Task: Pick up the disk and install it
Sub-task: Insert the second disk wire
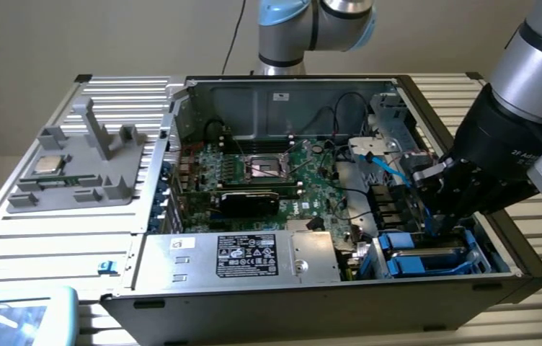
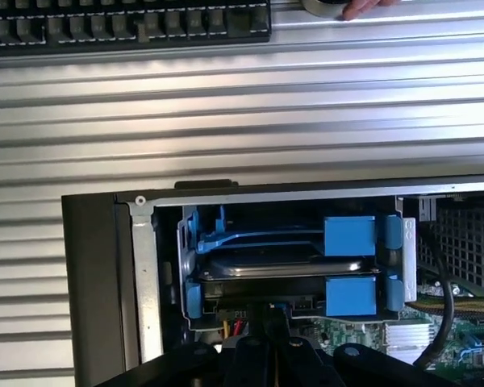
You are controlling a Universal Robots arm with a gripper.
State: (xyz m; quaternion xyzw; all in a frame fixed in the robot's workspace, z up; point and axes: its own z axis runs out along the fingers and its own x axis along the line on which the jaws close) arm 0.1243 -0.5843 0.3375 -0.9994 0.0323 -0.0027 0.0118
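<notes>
Disk (image 2: 278, 266) in blue carrier already seated in the case's (image 1: 348, 303) drive bay, install nearly done, with gripper (image 2: 268, 343) clenched just beside it.

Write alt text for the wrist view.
A silver disk in a blue carrier sits in the drive bay at a corner of an open computer case. The shut gripper hangs just before it, over a ribbed metal table.
</notes>
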